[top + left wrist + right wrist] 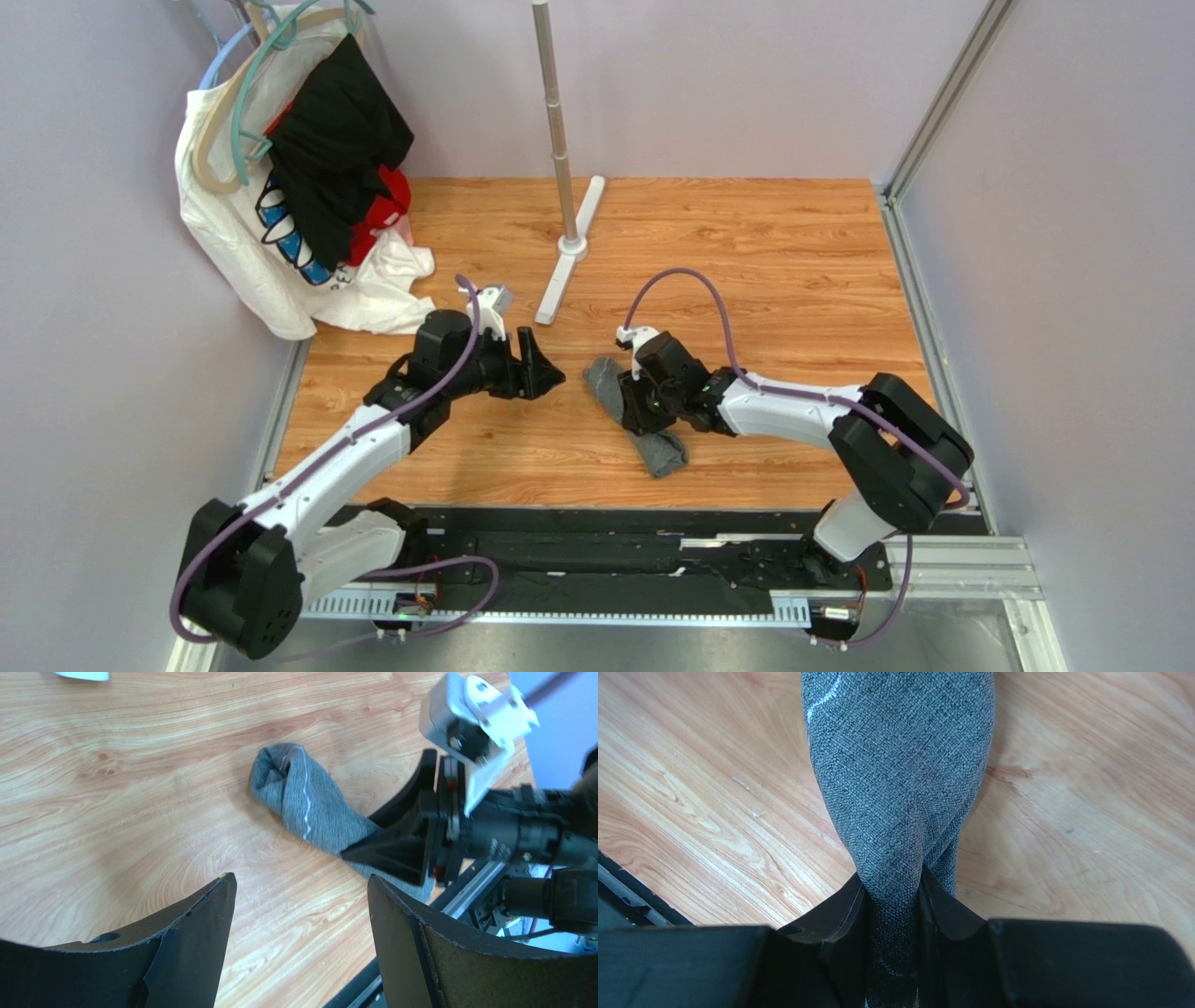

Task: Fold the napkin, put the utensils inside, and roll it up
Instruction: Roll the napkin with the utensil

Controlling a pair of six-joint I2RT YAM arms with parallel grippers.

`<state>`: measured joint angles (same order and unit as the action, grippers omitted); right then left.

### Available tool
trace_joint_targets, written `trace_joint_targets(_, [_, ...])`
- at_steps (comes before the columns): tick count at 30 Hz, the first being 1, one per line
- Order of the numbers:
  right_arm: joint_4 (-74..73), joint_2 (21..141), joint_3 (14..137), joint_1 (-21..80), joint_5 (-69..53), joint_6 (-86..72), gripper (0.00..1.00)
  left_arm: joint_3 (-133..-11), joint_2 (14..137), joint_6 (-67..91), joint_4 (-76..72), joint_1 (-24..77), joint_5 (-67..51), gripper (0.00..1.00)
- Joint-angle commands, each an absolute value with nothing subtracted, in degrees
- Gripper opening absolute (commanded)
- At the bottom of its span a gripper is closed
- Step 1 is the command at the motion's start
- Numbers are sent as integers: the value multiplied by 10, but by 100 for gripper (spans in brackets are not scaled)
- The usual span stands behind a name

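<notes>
The dark grey napkin [605, 381] lies bunched into a long roll on the wooden table, a pale stitched line showing on its surface [302, 798]. My right gripper [641, 402] is shut on the roll's middle, and in the right wrist view the cloth [899, 763] is pinched between the jaws of that gripper [891, 882]. Its fingers [400, 850] also show in the left wrist view. My left gripper [550, 367] stands open just left of the roll, apart from it, with only bare wood between its fingertips [300, 882]. The utensils are out of view.
White, black and red clothes on hangers [302, 182] pile up at the back left. A metal pole [557, 126] rises from a white base [568, 266] at the back centre. Walls close both sides. A black rail [631, 560] runs along the near edge.
</notes>
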<state>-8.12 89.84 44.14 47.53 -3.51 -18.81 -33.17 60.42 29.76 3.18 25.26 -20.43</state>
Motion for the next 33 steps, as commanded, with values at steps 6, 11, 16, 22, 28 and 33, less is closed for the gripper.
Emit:
trace_joint_targets(6, [-69, 846, 388, 394, -51, -240, 27, -424, 491, 283, 192, 238, -203, 80])
trace_joint_targets(11, [-71, 820, 368, 345, -47, -246, 26, -475, 485, 265, 235, 227, -226, 80])
trace_joint_targets(16, [-73, 807, 356, 279, -53, -244, 26, -506, 490, 255, 236, 212, -266, 81])
trace_joint_targets(22, [-74, 820, 365, 195, -70, -226, 26, -541, 511, 237, 244, 188, -294, 81])
trace_joint_targets(28, [-105, 843, 401, 127, -97, -189, 27, -554, 525, 229, 243, 166, -319, 81])
trace_joint_targets(33, [-136, 862, 439, 83, -125, -166, 27, -561, 534, 219, 246, 149, -334, 81])
